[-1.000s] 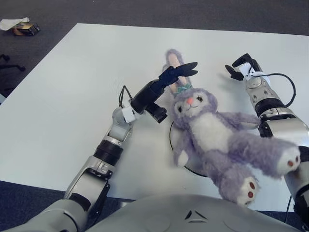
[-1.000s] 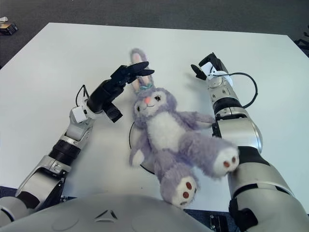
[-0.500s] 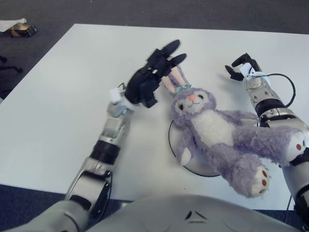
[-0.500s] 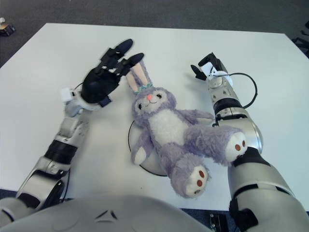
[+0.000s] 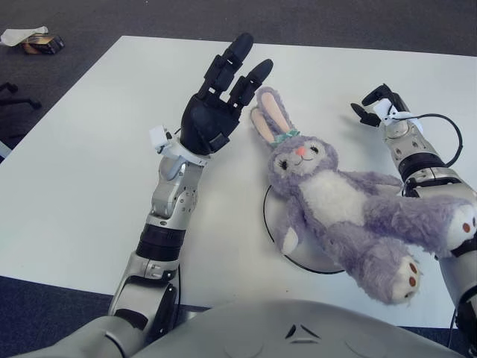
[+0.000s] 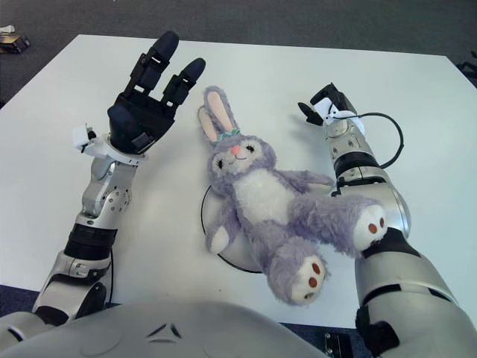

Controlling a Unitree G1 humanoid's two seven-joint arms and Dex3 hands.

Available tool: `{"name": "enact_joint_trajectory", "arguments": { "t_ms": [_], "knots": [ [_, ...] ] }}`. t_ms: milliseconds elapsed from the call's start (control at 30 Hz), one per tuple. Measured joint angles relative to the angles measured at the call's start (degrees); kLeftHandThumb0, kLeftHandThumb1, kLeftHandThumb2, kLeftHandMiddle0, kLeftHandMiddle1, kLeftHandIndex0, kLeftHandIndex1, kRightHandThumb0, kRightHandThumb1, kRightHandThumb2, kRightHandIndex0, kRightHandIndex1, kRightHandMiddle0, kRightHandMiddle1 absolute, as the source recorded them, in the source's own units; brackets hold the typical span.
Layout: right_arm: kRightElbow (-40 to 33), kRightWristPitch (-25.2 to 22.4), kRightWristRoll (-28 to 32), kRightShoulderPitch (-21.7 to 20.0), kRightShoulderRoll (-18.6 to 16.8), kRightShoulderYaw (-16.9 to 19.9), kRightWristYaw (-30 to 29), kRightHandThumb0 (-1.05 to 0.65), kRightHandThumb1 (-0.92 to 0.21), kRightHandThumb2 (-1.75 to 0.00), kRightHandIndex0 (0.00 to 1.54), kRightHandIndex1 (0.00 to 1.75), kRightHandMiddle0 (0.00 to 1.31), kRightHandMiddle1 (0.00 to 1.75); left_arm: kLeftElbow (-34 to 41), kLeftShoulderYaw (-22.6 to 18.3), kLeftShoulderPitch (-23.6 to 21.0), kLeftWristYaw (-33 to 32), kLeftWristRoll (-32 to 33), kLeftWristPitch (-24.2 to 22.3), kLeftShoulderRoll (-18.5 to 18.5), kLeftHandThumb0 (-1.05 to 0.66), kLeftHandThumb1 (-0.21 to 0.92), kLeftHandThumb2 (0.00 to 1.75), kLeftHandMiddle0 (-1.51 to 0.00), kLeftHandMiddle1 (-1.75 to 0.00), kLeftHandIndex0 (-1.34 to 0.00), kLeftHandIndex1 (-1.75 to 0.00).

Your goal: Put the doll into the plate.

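White table [image 5: 89, 164], doll [image 5: 335, 198] over plate [image 5: 298, 253]

Purple bunny doll [image 5: 335, 205] — face-up, sprawled diagonally across white plate [image 5: 277, 224]

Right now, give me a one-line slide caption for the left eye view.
Purple bunny doll lies across the white plate; left hand open, raised beside its ears; right hand idle at right.

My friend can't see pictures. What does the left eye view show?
A purple bunny doll lies on its back across a white plate on a white table. The left hand is raised beside its ears, fingers spread; the right hand shows to its right.
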State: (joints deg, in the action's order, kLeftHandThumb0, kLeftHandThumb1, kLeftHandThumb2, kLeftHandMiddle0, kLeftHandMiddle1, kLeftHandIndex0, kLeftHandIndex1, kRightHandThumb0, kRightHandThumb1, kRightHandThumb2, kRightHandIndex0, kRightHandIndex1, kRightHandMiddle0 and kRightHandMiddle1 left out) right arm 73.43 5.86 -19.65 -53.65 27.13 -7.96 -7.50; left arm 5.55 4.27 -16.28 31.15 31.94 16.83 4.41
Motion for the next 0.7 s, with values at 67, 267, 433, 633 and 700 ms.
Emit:
{"name": "enact_joint_trajectory", "arguments": {
  "t_ms": [67,267,433,633,700],
  "knots": [
    [0.0,-0.4,0.2,0.0,0.7,0.4,0.4,-0.01,-0.92,-0.57,0.11,1.75,0.09,1.75,-0.5,-1.5,0.3,-1.0,-1.3,0.6,0.0,-0.84,0.92,0.75,-0.11,-0.39,0.00,-0.55],
    [0.0,-1.9,1.0,-0.1,2.2,1.7,0.5,-0.01,-0.92,-0.55,0.18,1.69,0.06,1.75,-7.8,-7.7,-2.8,-2.4,-2.7,2.4,0.6,-0.94,0.92,0.77,-0.13,-0.45,0.00,-0.63],
    [-0.2,-2.6,1.2,-0.1,2.8,2.3,0.9,-0.01,-0.92,-0.51,0.30,1.59,0.03,1.75,-14.8,-13.1,-6.6,-2.4,-1.7,3.6,1.3,-1.01,0.92,0.77,-0.12,-0.53,0.00,-0.71],
    [-0.6,-2.7,3.0,0.1,3.5,4.3,1.6,-0.01,-0.92,-0.51,0.31,1.59,0.02,1.75,-18.7,-17.0,-8.3,-5.7,-4.4,9.5,1.0,-1.04,0.92,0.85,-0.13,-0.58,0.00,-0.74],
    [-0.8,-2.7,3.8,0.2,3.5,5.1,1.9,-0.01,-0.92,-0.51,0.30,1.60,0.02,1.75,-21.2,-18.0,-8.8,-6.3,-5.7,11.9,1.1,-1.05,0.92,0.89,-0.14,-0.60,0.00,-0.73]
  ]
}}
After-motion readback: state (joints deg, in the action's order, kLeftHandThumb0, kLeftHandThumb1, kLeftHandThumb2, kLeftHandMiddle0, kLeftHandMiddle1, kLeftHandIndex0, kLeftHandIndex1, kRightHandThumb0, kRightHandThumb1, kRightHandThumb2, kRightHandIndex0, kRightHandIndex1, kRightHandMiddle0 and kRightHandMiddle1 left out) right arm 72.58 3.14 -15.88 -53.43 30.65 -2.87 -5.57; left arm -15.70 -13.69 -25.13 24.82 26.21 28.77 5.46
